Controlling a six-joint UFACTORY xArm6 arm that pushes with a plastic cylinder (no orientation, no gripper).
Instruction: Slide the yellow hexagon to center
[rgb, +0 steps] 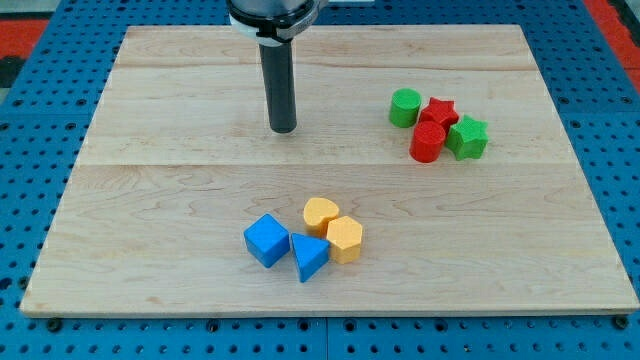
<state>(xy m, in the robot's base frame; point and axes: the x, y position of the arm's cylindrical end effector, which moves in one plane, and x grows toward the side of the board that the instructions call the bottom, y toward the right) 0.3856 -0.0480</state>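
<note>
The yellow hexagon (345, 239) lies on the wooden board (150, 180) below the middle, toward the view's bottom. It touches a yellow heart-shaped block (320, 213) at its upper left and a blue triangle (309, 257) at its left. A blue cube (267, 240) sits left of the triangle. My tip (284, 129) rests on the board well above this cluster, toward the view's top, apart from every block.
At the view's upper right a second cluster holds a green cylinder (405, 107), a red star (438, 112), a red cylinder (428, 142) and a green star (467, 137). Blue pegboard surrounds the board's edges.
</note>
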